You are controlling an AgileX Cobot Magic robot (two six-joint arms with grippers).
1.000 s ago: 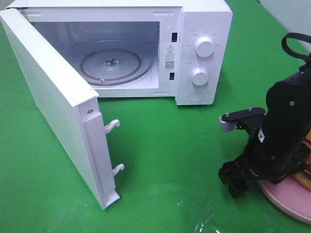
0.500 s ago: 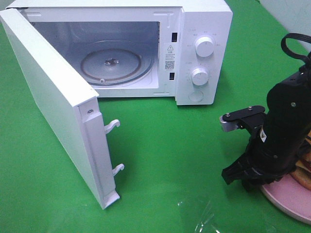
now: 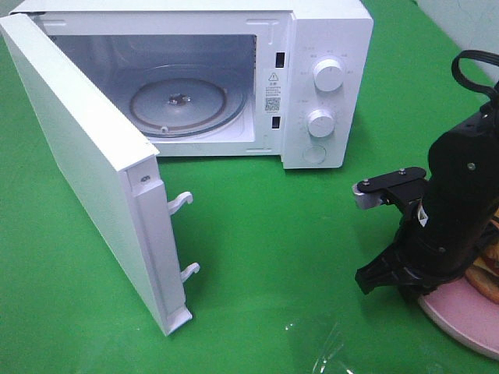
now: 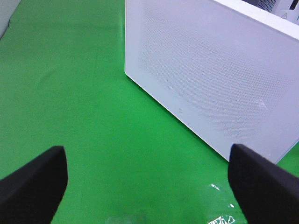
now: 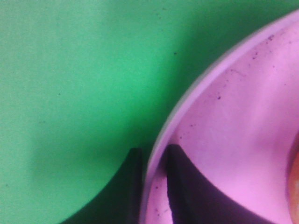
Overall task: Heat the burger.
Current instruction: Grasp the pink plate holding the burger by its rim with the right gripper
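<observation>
A white microwave (image 3: 327, 47) stands at the back of the green table (image 3: 273, 234). Its door (image 3: 78, 171) is swung wide toward the table's front left, and the glass turntable (image 3: 179, 101) inside is bare. The burger (image 3: 488, 274) sits on a pink plate (image 3: 460, 319) near the table's front right corner. The black right arm (image 3: 456, 202) bends down over it and hides most of it, so only a sliver of brown bun and layered filling shows at the right edge of the exterior view. The right gripper (image 5: 153, 154) is down at the side of the plate that faces the table's middle. Its fingers (image 5: 184, 186) are drawn close together and clamp the plate's raised rim, one on the outside over the green surface and the other on the pink inner face. The left gripper (image 4: 147, 151) hangs above the table on the outer side of the open door. Its fingers (image 4: 37, 182) are set far apart with nothing between them, and nothing touches them.
</observation>
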